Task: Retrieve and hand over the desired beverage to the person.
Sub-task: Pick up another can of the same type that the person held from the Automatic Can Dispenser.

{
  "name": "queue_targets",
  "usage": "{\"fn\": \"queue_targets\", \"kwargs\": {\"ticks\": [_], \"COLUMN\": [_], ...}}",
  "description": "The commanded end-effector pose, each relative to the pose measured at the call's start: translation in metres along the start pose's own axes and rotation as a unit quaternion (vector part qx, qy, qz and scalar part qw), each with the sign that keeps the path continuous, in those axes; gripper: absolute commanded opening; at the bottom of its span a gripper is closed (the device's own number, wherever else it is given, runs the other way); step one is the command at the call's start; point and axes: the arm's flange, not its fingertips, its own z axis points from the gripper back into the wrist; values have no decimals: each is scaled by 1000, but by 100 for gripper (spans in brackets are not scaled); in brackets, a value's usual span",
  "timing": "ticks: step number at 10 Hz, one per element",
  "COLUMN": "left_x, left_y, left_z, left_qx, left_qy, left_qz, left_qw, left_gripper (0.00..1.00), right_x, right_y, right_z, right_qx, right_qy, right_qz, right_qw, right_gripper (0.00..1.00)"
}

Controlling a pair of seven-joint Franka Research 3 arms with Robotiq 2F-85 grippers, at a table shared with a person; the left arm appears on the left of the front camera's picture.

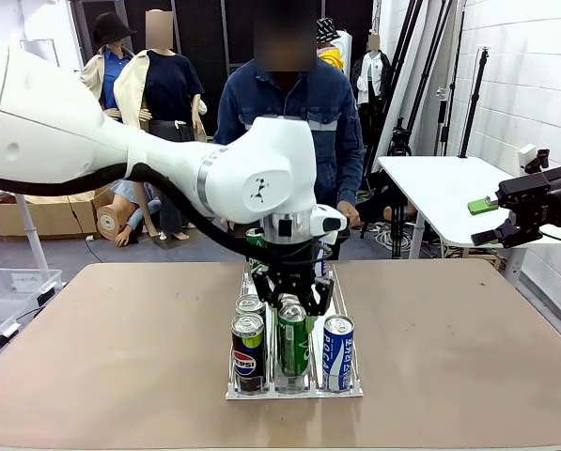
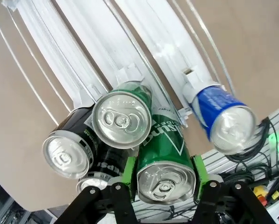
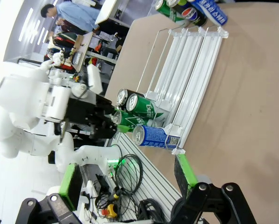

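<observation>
Green can at rack front, frame centre, pinched between left gripper pads, middle lane, ready for lift-out. Person waits behind table, upper centre. Right gripper parked far right, spread, empty.

Brown table — matte top, rounded corners. Clear three-lane can rack resting directly on it at centre, lanes running 6 to 12 o'clock. Cans grouped at the 6 o'clock end — more at the 12 o'clock end.
</observation>
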Motion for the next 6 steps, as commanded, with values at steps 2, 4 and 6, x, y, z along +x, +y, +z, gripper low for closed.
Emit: {"fn": "queue_targets", "kwargs": {"ticks": [2, 4, 6], "left_x": [0, -5, -15], "left_y": [-14, -23, -32], "left_z": [51, 85, 121], "left_qx": [23, 43, 54], "left_qy": [-8, -4, -15], "left_qz": [-6, 0, -2], "left_qw": [1000, 999, 998], "left_gripper": [0, 0, 0], "right_x": [0, 0, 0], "right_y": [0, 0, 0], "right_z": [0, 0, 0], "right_qx": [2, 2, 2], "right_qy": [0, 0, 0], "right_qz": [0, 0, 0], "right_qw": [1000, 1000, 1000], "right_gripper": [100, 100, 100]}}
